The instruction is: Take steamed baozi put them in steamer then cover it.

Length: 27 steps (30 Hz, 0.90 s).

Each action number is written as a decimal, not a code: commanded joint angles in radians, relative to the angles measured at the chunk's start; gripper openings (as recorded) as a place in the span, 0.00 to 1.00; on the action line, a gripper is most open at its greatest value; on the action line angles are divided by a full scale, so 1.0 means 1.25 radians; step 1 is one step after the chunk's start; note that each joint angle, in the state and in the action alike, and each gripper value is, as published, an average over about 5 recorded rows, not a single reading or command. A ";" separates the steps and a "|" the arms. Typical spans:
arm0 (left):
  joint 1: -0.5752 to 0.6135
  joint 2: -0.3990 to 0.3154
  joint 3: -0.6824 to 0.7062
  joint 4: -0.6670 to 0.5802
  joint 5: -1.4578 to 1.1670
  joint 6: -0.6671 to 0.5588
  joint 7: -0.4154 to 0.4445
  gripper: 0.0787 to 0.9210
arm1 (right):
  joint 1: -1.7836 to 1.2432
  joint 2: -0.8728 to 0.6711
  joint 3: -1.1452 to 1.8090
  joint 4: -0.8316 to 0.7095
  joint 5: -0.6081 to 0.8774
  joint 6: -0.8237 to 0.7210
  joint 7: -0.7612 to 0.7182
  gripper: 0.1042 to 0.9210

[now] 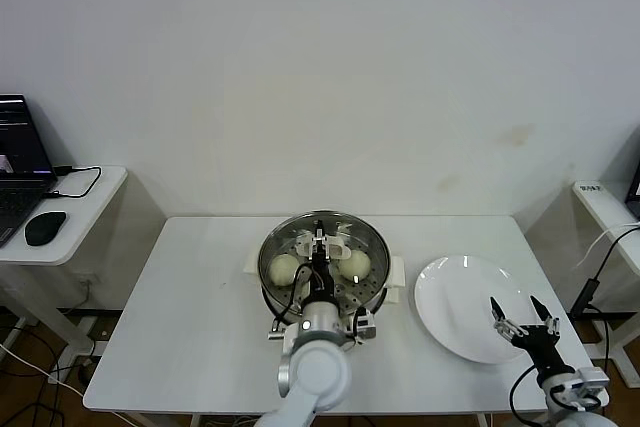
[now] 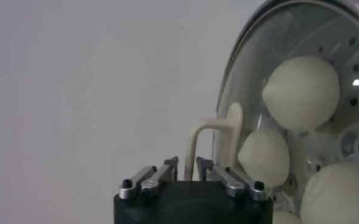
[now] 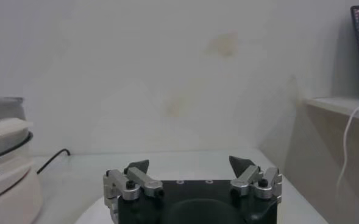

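Observation:
The steamer (image 1: 375,292) stands at the table's middle, with the cover (image 1: 345,219) over it. Two baozi (image 1: 285,268) (image 1: 355,264) show through the glass in the head view. My left gripper (image 1: 320,247) reaches over the pot and is opening around the cover's cream-white handle (image 2: 192,143). In the left wrist view the handle stands between the fingers of the left gripper (image 2: 187,164), and three baozi (image 2: 301,91) show behind the glass, with the edge of another. My right gripper (image 1: 520,325) is open and empty over the near right edge of the white plate (image 1: 455,297).
A side table at the left holds a laptop (image 1: 20,162), a mouse (image 1: 45,228) and a cable. Another side table (image 1: 600,197) stands at the right with cables. The steamer's base shows at the edge of the right wrist view (image 3: 5,176).

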 commanded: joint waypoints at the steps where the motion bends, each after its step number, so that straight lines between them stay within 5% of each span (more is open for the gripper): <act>1: 0.026 0.014 0.005 -0.071 -0.011 0.000 0.011 0.56 | 0.002 0.003 -0.003 -0.002 -0.003 0.000 0.000 0.88; 11: 0.049 0.037 0.006 -0.129 -0.011 0.001 0.042 0.87 | 0.004 0.006 -0.007 -0.004 -0.007 0.001 0.000 0.88; 21: 0.099 0.080 -0.006 -0.248 -0.048 -0.006 0.032 0.88 | -0.014 -0.001 -0.005 0.022 -0.002 -0.009 0.002 0.88; 27: 0.172 0.173 -0.170 -0.384 -0.300 -0.057 -0.030 0.88 | -0.049 -0.011 -0.017 0.095 -0.004 -0.052 0.028 0.88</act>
